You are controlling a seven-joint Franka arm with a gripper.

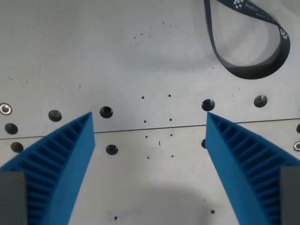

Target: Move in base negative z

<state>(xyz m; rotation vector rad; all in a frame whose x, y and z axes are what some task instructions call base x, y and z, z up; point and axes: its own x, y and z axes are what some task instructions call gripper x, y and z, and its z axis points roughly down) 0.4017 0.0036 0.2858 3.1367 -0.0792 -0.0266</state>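
My gripper (pixel 149 117) looks straight down on a grey metal table plate (pixel 117 56). Its two blue ribbed fingers, one on the wrist view's left (pixel 61 159) and one on the wrist view's right (pixel 243 159), stand wide apart with nothing between them. The gripper is open and empty. Below the gap I see only bare plate with a seam (pixel 150 128) running across it.
A dark blue lanyard strap (pixel 248 70) with white print lies looped on the plate at the upper right. Rows of round holes (pixel 106 112) and small screw dots cross the plate on both sides of the seam. A screw head (pixel 5 108) sits at the left edge.
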